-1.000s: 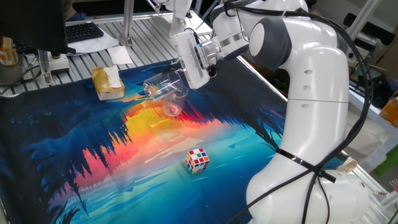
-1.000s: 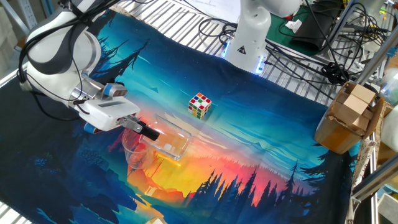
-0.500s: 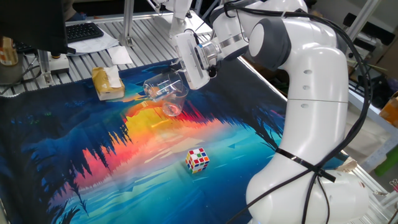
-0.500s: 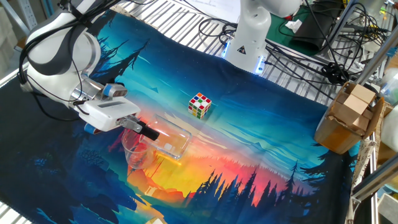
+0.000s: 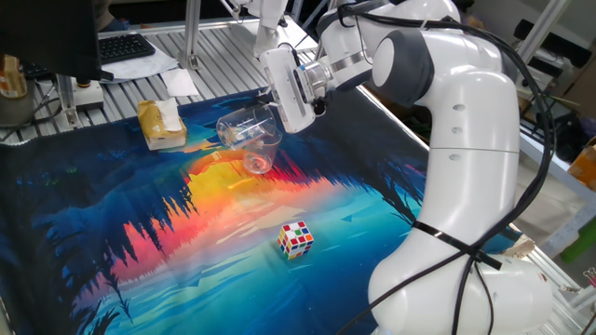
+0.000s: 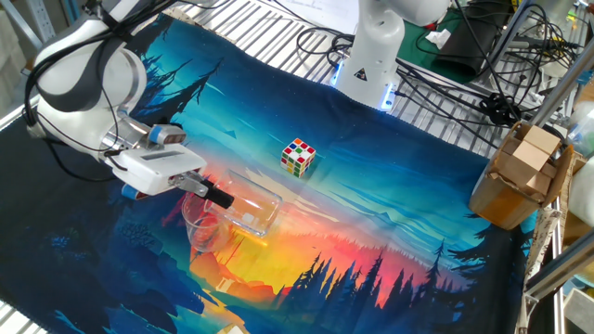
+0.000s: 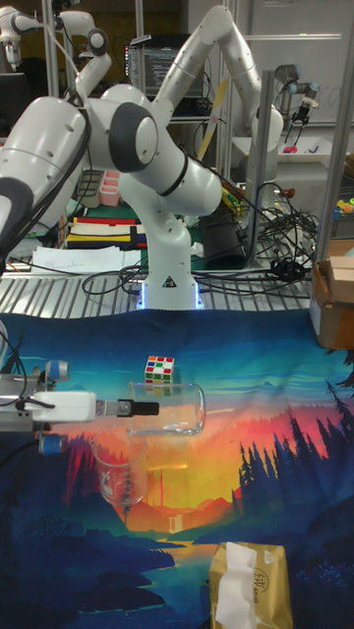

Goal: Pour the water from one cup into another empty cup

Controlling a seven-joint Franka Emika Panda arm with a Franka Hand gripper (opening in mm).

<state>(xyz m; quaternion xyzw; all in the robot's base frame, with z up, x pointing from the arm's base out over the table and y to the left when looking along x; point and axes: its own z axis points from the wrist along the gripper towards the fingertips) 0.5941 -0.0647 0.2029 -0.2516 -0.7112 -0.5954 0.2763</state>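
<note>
A white robot arm's jaws (image 7: pixel 146 408) are closed on the rim of a clear glass cup (image 7: pixel 169 409), holding it tipped on its side above a second clear glass cup (image 7: pixel 124 476) that stands upright on the surface, a cloth printed with a sunset and dark pines (image 5: pixel 121 251). In the other fixed view the held cup (image 6: pixel 249 211) lies nearly level, its mouth toward the standing cup (image 6: pixel 203 223) just below. Compared with half a second ago, almost nothing has moved: the tilted cup (image 5: pixel 246 127) sits a shade higher and perhaps a little further over in one fixed view, and the standing cup (image 5: pixel 258 161) is unmoved. That near-stillness suggests the pour is at or close to its end, with the arm waiting for the last drops. The water itself is too clear to make out in either cup. A small multicoloured puzzle cube (image 5: pixel 296 238) rests well apart on the cloth.
</note>
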